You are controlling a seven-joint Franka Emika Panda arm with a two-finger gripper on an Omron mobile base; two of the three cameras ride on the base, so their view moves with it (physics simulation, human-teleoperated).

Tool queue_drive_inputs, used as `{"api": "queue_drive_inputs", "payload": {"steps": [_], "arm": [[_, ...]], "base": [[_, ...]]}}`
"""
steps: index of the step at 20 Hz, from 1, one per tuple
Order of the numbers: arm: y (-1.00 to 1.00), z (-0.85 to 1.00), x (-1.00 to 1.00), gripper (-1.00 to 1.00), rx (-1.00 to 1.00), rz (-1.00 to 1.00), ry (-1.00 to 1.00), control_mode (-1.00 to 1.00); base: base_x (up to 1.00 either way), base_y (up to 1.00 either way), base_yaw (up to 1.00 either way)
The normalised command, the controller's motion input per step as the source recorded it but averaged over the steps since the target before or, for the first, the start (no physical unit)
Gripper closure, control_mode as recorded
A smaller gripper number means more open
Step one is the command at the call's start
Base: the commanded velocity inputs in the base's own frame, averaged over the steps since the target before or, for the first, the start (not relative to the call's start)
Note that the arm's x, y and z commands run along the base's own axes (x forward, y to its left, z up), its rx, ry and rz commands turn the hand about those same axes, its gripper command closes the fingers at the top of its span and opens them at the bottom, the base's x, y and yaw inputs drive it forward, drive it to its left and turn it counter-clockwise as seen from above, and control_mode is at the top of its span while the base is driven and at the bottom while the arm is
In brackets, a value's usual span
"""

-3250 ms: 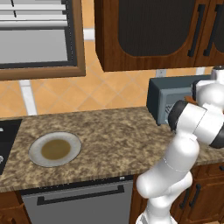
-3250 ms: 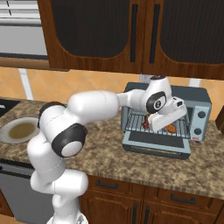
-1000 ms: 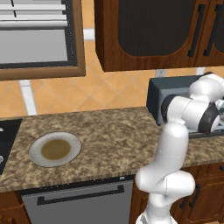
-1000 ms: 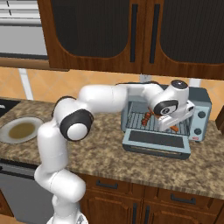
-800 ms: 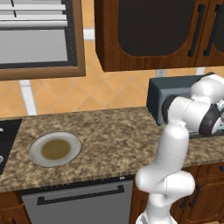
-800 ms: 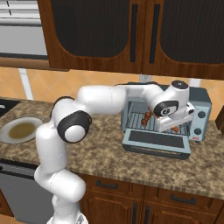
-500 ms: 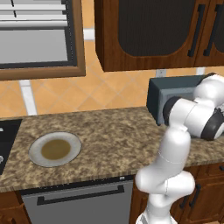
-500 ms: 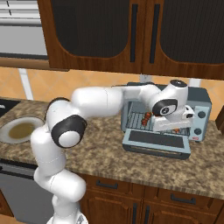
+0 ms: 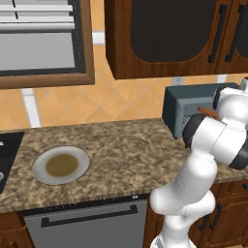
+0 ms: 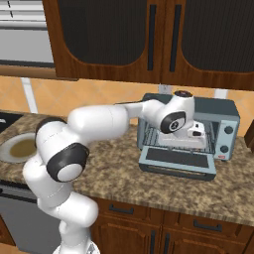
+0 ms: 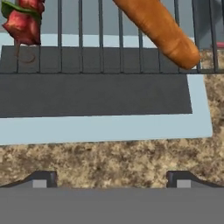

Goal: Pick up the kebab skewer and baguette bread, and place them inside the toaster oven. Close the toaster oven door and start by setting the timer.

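Note:
The toaster oven [image 10: 225, 119] stands on the counter with its door [image 11: 96, 94] dropped open and lying flat. On its wire rack [image 11: 100, 61] lie the kebab skewer [image 11: 22, 22], red chunks at the left, and the orange-brown baguette bread [image 11: 164, 33], slanting at the right with one end near the rack's front edge. My gripper [image 11: 111, 181] is open and empty, hovering in front of the open door above the counter, apart from both foods. In the right base view my hand sits just before the oven opening and hides its inside.
A round plate [image 9: 60, 165] with a brown centre lies far left on the speckled counter [image 9: 126, 150]. Dark wooden cabinets [image 10: 149, 39] hang above the oven. A dishwasher front [image 9: 87, 225] is below the counter edge.
The baguette, held inside the oven three seconds ago, now lies released on the rack. Over the last second my hand has drawn back from the oven opening.

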Motion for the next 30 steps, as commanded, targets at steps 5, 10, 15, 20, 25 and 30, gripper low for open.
{"api": "queue_drive_inputs", "payload": {"steps": [5,10,15,20,25,30], "arm": [[0.0,-0.2,0.0,-1.0,-0.03,-0.13,0.0,-1.0],[-0.06,-0.14,0.0,-1.0,-0.04,-0.05,0.0,-1.0],[0.0,-0.22,0.0,-1.0,-0.01,-0.03,0.0,-1.0],[0.0,-0.19,0.07,-1.0,0.0,-0.04,0.0,-1.0],[0.0,-0.18,0.11,-1.0,0.0,-0.08,0.0,-1.0],[-0.01,-0.11,0.19,-1.0,0.0,-0.12,0.0,-1.0]], "base": [[0.0,0.0,0.0],[0.0,0.0,0.0],[0.0,0.0,0.0],[0.0,0.0,0.0],[0.0,0.0,0.0],[0.0,0.0,0.0]]}}
